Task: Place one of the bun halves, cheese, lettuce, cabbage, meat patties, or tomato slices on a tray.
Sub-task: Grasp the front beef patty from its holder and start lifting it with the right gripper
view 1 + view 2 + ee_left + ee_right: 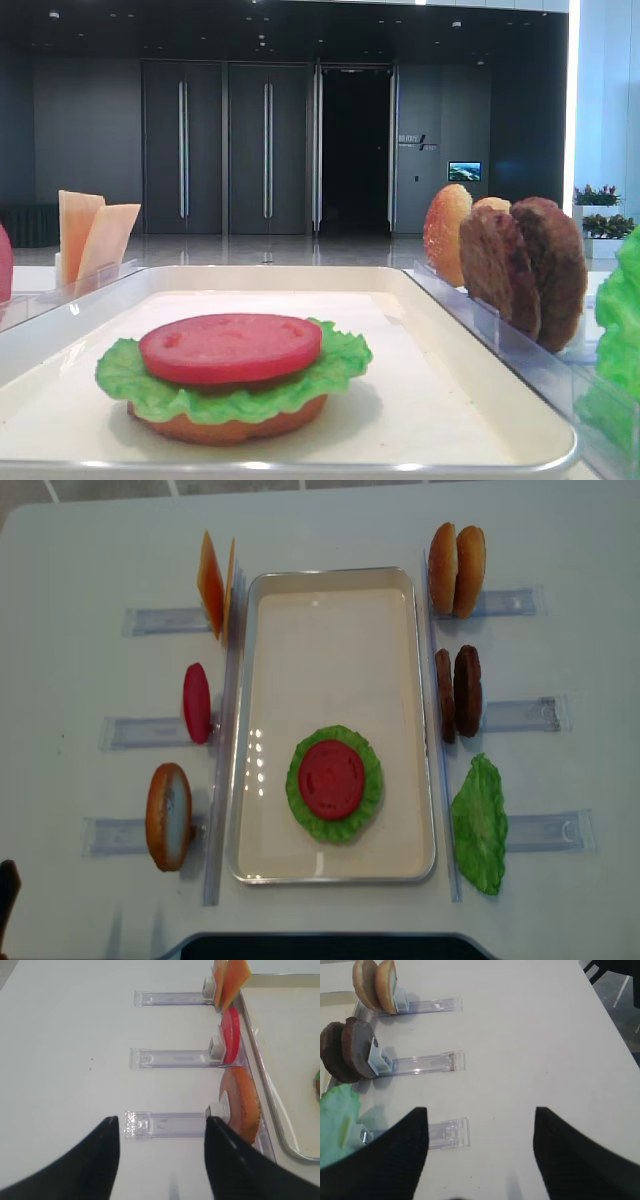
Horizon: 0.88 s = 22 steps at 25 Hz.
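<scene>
While both of my pincers hang over the counter (535, 1035) with nothing between their fingers, the choice of what to lift is open. My left pincer (161, 1121) stands open, and straight ahead of it, at the end of the nearest clear rack (165, 1125), a bun half (241, 1105) stands on edge just beside the tray (265, 1090). I judge that the easy pick. I would go in level along the rack, straddle the bun across its thickness, not its width, close gently, then lift straight up before swinging over the rim so the rack is not dragged.

Beyond it a spare tomato slice (231, 1035) stands in the middle rack and the cheese (227, 980) in the far one. My right pincer (481, 1110) is open too. The loose lettuce (337, 1120) lies nearest it, then the meat patties (350, 1050), then two more bun halves (375, 982) farthest off.

The overhead view shows the burger stack (333, 783) in the near half of the tray as only red on green. The low view reveals a bun base (230, 430) under the leaf, so I reckon a patty or cheese would suit before any top bun. The low view shows neither pincer. My wrist views show the finger gaps but almost nothing of the stack.
</scene>
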Each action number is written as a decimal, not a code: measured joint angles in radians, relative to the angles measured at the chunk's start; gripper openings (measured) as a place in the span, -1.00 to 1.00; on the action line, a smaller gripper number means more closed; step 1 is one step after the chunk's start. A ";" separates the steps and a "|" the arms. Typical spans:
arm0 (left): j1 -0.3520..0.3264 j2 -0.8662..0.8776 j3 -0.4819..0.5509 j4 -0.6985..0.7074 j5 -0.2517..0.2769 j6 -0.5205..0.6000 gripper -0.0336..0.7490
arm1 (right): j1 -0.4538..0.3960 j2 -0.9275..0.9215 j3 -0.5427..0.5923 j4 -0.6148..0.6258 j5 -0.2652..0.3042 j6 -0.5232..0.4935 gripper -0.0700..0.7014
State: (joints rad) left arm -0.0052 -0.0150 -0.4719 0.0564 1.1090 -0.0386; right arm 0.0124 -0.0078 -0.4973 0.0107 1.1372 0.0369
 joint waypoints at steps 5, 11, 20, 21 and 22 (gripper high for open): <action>0.000 0.000 0.000 0.000 0.000 0.000 0.05 | 0.000 0.000 0.000 0.002 0.000 0.001 0.38; 0.000 0.000 0.000 0.000 0.000 0.000 -0.08 | 0.000 0.108 -0.002 0.010 0.004 0.001 0.38; 0.000 0.000 0.000 0.000 0.000 0.000 -0.26 | 0.000 0.505 -0.121 0.011 0.035 0.001 0.38; 0.000 0.000 0.000 0.000 0.000 0.000 -0.28 | 0.000 0.549 -0.140 0.011 0.035 0.001 0.38; 0.000 0.000 0.000 0.000 0.000 0.000 -0.30 | 0.000 0.586 -0.161 0.011 0.035 0.001 0.38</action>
State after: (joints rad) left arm -0.0052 -0.0150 -0.4719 0.0564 1.1090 -0.0386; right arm 0.0124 0.5785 -0.6585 0.0215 1.1725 0.0378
